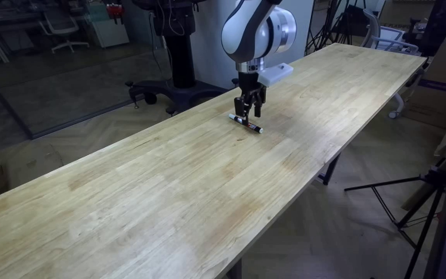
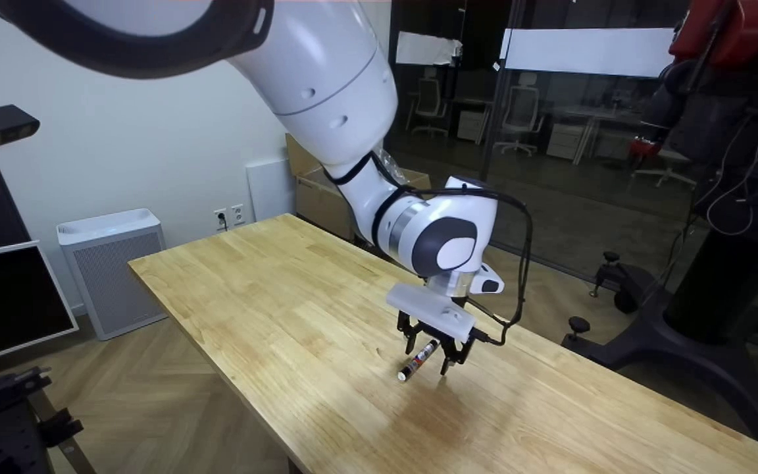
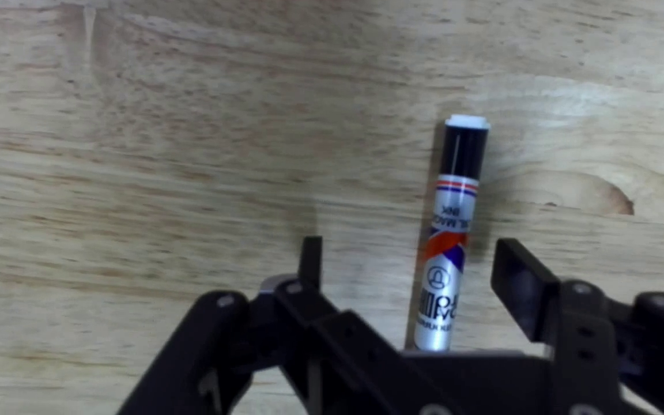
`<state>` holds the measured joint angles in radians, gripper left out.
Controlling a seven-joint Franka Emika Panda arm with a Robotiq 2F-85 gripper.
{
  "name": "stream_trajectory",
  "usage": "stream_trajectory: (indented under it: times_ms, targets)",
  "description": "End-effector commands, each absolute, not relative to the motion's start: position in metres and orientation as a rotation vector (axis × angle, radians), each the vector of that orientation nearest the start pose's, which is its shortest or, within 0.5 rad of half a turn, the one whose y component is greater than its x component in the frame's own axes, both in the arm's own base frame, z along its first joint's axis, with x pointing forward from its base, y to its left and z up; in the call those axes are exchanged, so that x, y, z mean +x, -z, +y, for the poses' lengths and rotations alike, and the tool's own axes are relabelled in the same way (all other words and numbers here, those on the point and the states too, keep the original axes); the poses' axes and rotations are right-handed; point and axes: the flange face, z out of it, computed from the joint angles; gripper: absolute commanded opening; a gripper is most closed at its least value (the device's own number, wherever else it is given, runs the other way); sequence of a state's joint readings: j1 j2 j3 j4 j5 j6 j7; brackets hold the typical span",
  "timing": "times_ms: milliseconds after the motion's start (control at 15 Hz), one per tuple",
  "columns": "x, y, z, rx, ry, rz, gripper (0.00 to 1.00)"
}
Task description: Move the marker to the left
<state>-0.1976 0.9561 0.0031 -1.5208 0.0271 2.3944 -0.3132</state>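
The table (image 1: 149, 201) is of pale wood in jointed strips, the grain marked with brown streaks. In an exterior view the long top runs from 8 o'clock to 2 o'clock. The marker (image 1: 254, 127) lies flat on it there, ends toward 10 and 4 o'clock. In the wrist view its black section with white tip points to 12 o'clock; the label is white with red and blue markings, and the 6 o'clock end is hidden. A brown-tipped oval grain mark (image 3: 574, 192) is present near the marker, between its 2 and 3 o'clock.
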Motion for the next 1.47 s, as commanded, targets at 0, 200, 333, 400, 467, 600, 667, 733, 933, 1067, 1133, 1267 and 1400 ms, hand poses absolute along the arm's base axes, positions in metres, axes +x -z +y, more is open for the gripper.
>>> stream_trajectory:
  times_ms: [0, 200, 333, 400, 467, 600, 667, 733, 933, 1067, 1133, 1267, 1400]
  targets:
    - [0.691, -0.081, -0.129, -3.127, -0.148, -0.138, 0.46]
    - [0.697, -0.081, -0.125, -3.132, -0.161, -0.152, 0.25]
    - [0.7, -0.081, -0.123, -3.136, -0.167, -0.16, 0.12]
    - [0.701, -0.081, -0.123, -3.14, -0.169, -0.163, 0.05]
    - [0.702, -0.081, -0.122, -3.144, -0.172, -0.165, 0.01]
    - [0.704, -0.083, -0.12, -3.146, -0.178, -0.172, 0.04]
    - [0.705, -0.083, -0.118, -3.148, -0.178, -0.176, 0.04]
    - [0.706, -0.084, -0.114, -3.145, -0.179, -0.186, 0.04]
    - [0.709, -0.087, -0.096, -3.14, -0.167, -0.214, 0.04]
    - [0.714, -0.088, -0.076, -3.131, -0.156, -0.235, 0.04]
    - [0.716, -0.088, -0.065, -3.128, -0.148, -0.238, 0.04]
    - [0.721, -0.088, -0.04, -3.116, -0.135, -0.243, 0.04]
    - [0.724, -0.086, -0.015, -3.115, -0.135, -0.255, 0.04]
